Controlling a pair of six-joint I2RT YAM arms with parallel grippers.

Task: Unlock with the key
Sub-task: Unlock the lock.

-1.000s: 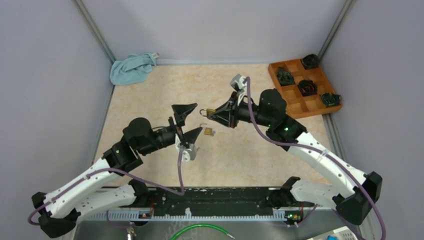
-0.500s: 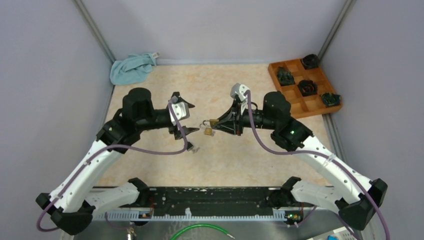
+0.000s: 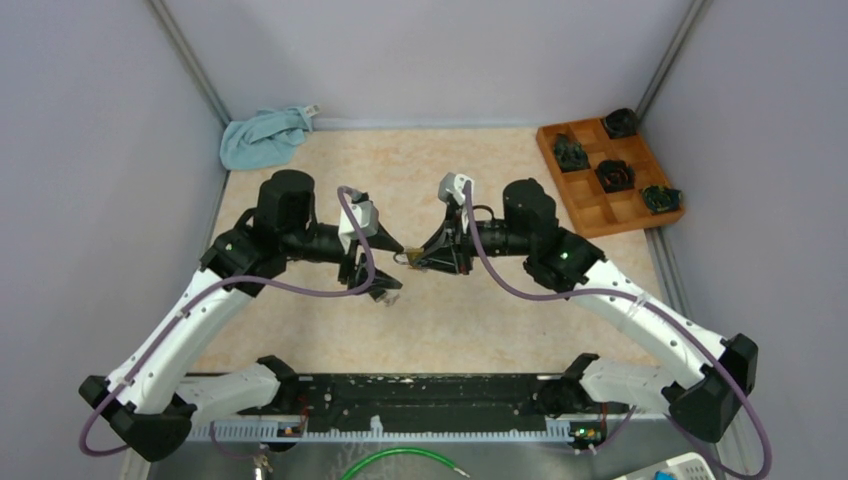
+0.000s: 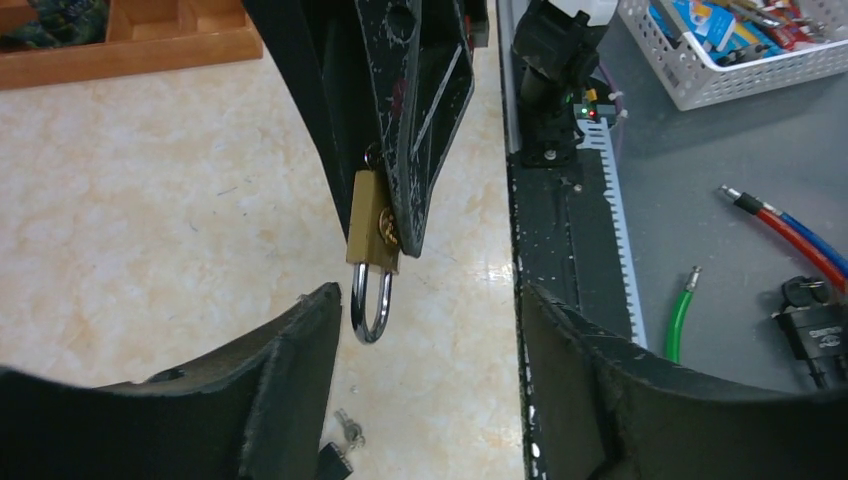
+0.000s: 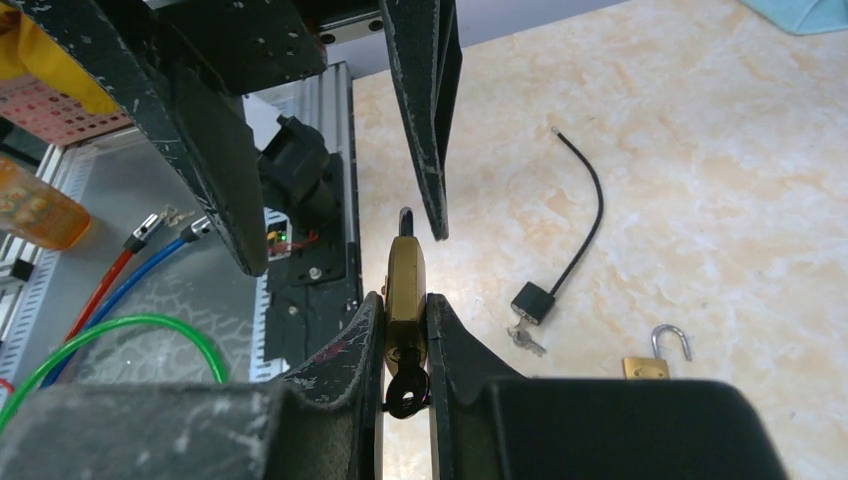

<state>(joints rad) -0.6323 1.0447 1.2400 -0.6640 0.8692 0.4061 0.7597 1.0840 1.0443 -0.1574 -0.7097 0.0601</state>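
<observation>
At the near edge the two arm bases sit on a black rail (image 3: pixel 440 400), and from there both arms reach inward to meet over the middle of the marbled surface (image 3: pixel 480 320). The right hand (image 5: pixel 405 300) is closed narrowly on a brass padlock (image 4: pixel 372 222) — its fingers pinch the flat sides of the body. The lock is held up off the surface, with its steel shackle (image 4: pixel 370 305) pointing toward the left hand (image 4: pixel 428 300). What looks like a black key head (image 5: pixel 405 392) shows at the lock's opposite end, tucked between the right fingers.

The left hand faces the lock with its jaws wide apart. One finger stands on either side of the shackle, neither touching it, and the shackle's tip sits just at the mouth of the gap.

On the surface beyond the held lock lies a black cable lock (image 5: pixel 530 300) with a small bunch of keys (image 5: pixel 525 340) just beside it. Near them is a second small padlock (image 5: pixel 655 358), also brass, its shackle swung open. Farther back, a wooden tray (image 3: pixel 585 205) with dark objects in some compartments stands at the far right — and a light blue cloth (image 3: pixel 262 137) is bunched in the far left corner.
</observation>
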